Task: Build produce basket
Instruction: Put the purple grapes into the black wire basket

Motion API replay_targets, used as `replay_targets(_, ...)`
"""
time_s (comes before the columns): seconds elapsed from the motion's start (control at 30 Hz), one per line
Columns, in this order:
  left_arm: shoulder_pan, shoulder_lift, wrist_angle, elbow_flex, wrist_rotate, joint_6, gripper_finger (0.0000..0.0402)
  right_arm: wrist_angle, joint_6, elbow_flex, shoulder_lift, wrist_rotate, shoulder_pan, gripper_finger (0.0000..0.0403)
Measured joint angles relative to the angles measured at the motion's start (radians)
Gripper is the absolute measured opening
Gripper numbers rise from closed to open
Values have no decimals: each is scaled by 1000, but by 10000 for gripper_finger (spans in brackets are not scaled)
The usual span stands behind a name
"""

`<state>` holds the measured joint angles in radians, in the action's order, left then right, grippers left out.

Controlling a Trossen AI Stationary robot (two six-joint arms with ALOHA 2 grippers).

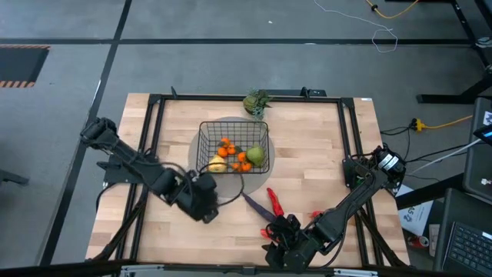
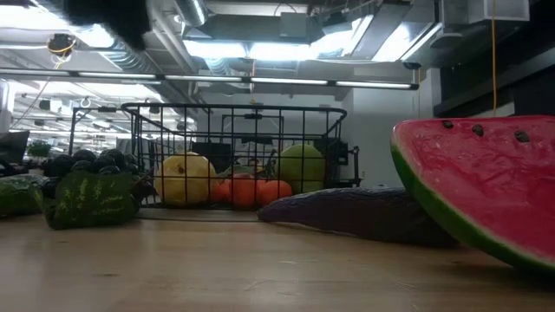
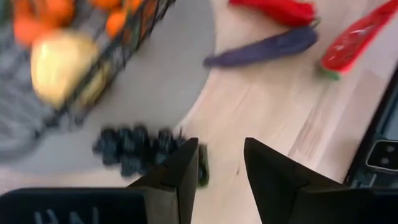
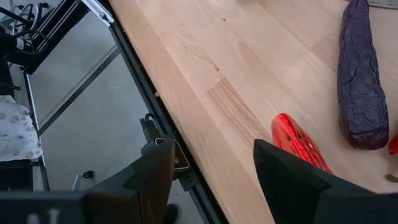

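High view: purple eggplant (image 1: 254,205) lies diagonally, pointing at basket (image 1: 234,138); left hand (image 3: 221,165) part-open, empty, over grapes (image 3: 134,149)

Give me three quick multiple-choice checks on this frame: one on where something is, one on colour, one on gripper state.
1. Where is the yellow pear?
A. Inside the basket
B. On bare wood beside the right arm
C. Off the table

2. What colour is the eggplant lying on the table?
A. Yellow
B. Purple
C. White

3. How does the right gripper stand?
A. Shut on the eggplant
B. Shut on the basket
C. Open, holding nothing

Answers:
1 A: the high view shows it within the wire walls, next to the orange clusters.
2 B: the right wrist view shows a dark purple skin.
3 C: its fingers stand apart with only table edge between them.
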<state>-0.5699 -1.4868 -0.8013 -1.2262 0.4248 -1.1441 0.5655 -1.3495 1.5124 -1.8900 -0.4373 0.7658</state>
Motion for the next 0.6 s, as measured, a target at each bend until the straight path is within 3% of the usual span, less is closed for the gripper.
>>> replay_targets(0.2, -87, 0, 2, 83, 2, -294, 125, 0, 4, 0, 0, 1, 0, 220)
replay_targets(0.6, -143, 0, -23, 187, 42, -551, 125, 0, 6, 0, 0, -25, -2, 220)
